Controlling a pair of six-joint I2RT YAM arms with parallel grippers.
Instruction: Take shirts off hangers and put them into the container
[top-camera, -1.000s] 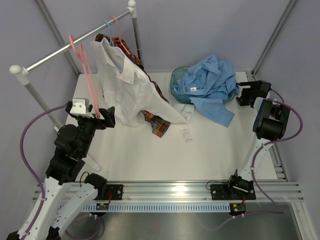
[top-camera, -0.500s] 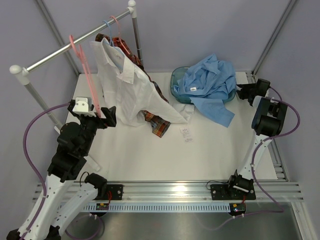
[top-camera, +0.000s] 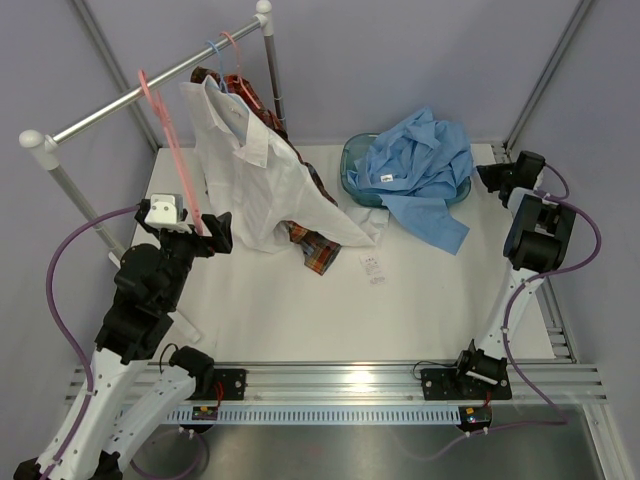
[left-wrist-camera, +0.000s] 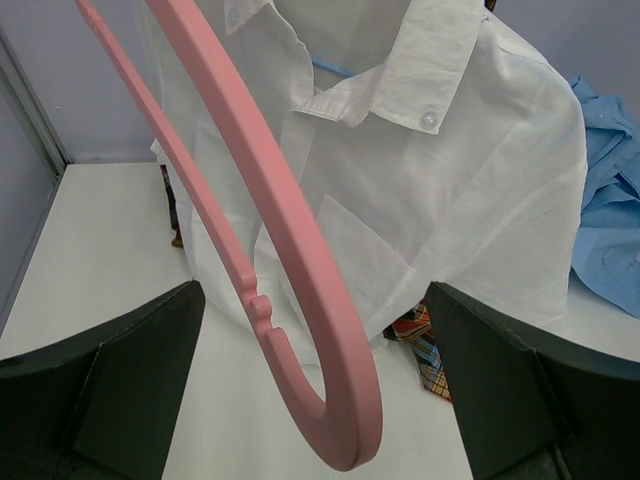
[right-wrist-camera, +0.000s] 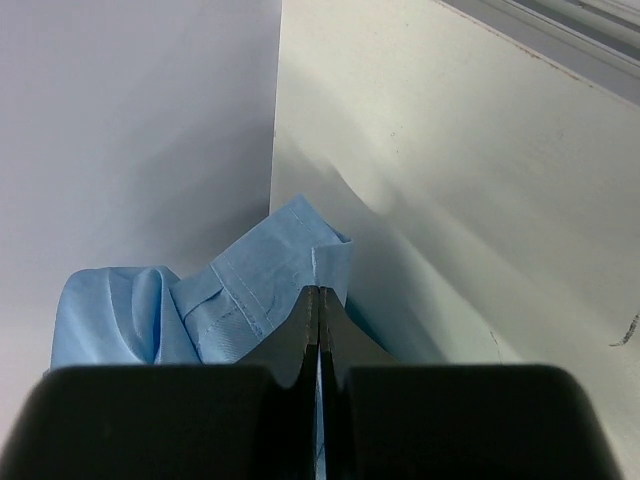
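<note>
Overhead, the light blue shirt (top-camera: 420, 165) lies heaped over the teal container (top-camera: 349, 170) at the far side of the desk (top-camera: 300, 310), with one part spilling onto the desk. The white shirt (top-camera: 255, 185) and plaid shirt (top-camera: 315, 255) hang from the rail (top-camera: 110, 110), their tails on the desk. A bare pink hanger (top-camera: 170, 140) hangs beside them.

Seen from the left wrist, the left pincer (left-wrist-camera: 312, 300) is spread wide, with the hanger's lower curve between its fingers.

Seen from the right wrist, the right pincer (right-wrist-camera: 318, 295) is pressed together at the blue shirt's hem. Whether any cloth is caught cannot be told.
</note>
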